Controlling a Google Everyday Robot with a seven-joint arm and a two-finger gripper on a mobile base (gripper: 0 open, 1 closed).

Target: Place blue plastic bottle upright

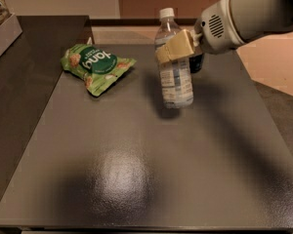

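The bottle is held nearly vertical, clasped below its neck by the gripper; its base should be settled flat on the table before release.

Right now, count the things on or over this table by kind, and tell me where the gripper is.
Bottles: 1, the blue plastic bottle, nearly upright in the gripper, jaws shut around its upper part, near the far edge of the table.
Bags: 1, the green snack bag.
Cans: 1, the dark can, mostly hidden behind the gripper.
Total: 3.
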